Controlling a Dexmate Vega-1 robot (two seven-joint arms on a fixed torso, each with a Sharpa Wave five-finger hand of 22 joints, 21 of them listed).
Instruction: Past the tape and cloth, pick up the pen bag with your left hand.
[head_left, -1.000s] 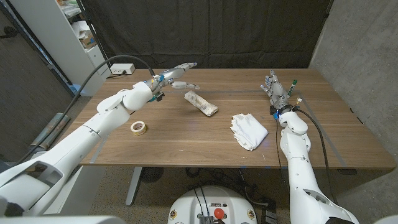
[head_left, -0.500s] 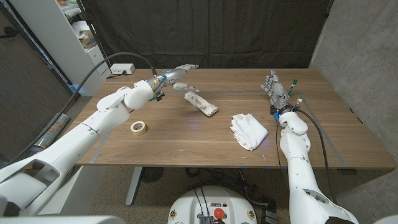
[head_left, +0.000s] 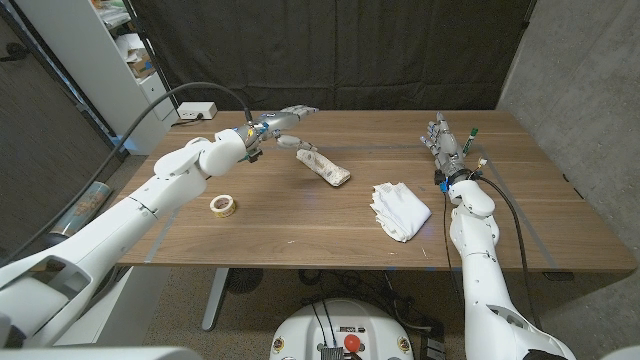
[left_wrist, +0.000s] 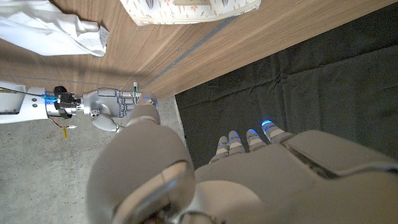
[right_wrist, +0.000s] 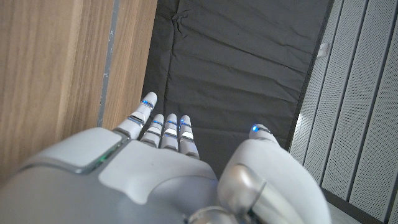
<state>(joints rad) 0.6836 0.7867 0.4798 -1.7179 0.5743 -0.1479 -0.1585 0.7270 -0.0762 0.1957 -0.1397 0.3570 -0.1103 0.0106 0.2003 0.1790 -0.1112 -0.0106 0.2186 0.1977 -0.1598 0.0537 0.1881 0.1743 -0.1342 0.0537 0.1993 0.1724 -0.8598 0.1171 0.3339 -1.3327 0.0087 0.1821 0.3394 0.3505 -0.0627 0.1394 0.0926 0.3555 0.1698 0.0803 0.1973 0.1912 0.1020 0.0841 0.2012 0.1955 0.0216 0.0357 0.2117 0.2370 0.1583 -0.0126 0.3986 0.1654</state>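
left hand (head_left: 283, 126) hovers open-fingered just beside pen bag (head_left: 323, 166)

Pale patterned pen bag (head_left: 323, 166) lies slantwise at mid-table

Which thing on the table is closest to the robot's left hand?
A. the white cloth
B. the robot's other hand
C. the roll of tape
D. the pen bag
D: in the head view the left hand hovers right by the far end of the pen bag, while the tape and the cloth lie farther off.
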